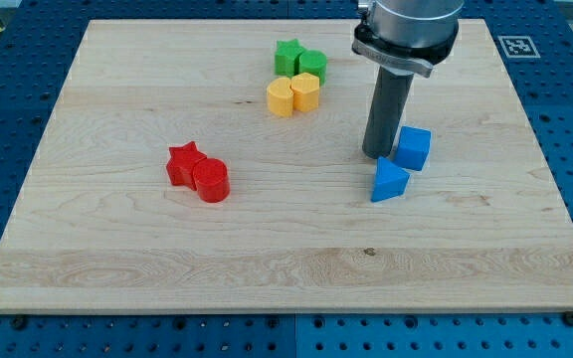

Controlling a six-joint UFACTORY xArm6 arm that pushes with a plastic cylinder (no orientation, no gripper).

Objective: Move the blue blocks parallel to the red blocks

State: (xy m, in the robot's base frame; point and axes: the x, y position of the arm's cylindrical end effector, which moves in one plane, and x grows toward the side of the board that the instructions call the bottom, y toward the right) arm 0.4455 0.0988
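My arm (407, 30) is cut off by the view's top edge, so only its grey lower housing and the dark rod show. My tip (377, 155) stands just to the view's left of the blue cube (414, 147), and I cannot tell whether the two touch. The rod hides a strip of the wooden board (117, 259) behind it. The red cylinder (211, 181) covers part of the red star (184, 162) behind it. The square marker (515, 45) near the board's top right corner is too small to read.
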